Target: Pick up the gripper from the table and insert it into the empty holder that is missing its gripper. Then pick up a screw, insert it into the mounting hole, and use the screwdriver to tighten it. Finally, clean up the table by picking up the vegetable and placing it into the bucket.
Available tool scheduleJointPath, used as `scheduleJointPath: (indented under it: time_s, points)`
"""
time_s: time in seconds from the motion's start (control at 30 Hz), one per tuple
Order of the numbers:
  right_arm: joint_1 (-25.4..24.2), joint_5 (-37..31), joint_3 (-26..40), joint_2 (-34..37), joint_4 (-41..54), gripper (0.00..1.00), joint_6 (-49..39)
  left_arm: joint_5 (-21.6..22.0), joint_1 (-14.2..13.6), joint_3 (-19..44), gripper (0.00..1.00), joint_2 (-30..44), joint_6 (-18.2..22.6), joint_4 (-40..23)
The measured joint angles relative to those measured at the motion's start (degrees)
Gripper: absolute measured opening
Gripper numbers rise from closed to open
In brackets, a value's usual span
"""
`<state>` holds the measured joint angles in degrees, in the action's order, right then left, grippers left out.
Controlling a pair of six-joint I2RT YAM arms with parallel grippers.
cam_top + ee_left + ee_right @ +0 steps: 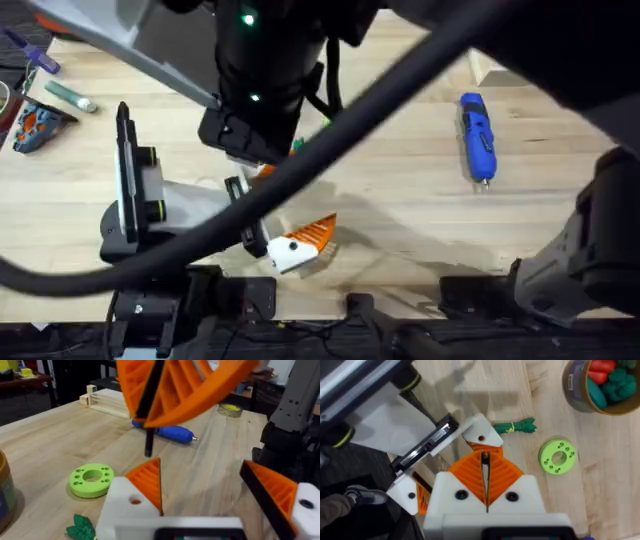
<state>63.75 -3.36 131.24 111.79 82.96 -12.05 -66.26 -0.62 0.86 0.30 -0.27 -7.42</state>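
My left gripper (300, 240) lies open low over the table. One of its fingers is the white holder (125, 505) with a round mounting hole, and the orange wedge gripper (147, 482) is seated in it. My right gripper (485, 457) hangs just above that holder (482, 432), its orange fingers (190, 390) shut on a thin black pin (149, 442) that looks like the screw and points down. The blue screwdriver (477, 135) lies at the far right. The green vegetable (515, 426) lies beside the holder. The tan bucket (600, 385) holds toy items.
A lime-green disc with holes (558, 456) lies near the vegetable and the bucket. A pale wooden box (107, 402) stands at the back beyond the screwdriver (170, 432). A grey-green marker (70, 95) lies at the far left.
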Motion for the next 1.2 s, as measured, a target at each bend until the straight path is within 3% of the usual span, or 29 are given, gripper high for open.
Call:
scheduleJointPath:
  time_s: [1.2]
  points:
    - [-2.05,4.31,0.00,3.31,0.42,0.006,1.11,0.00,0.00,0.00,0.985,0.02,0.00,0.00]
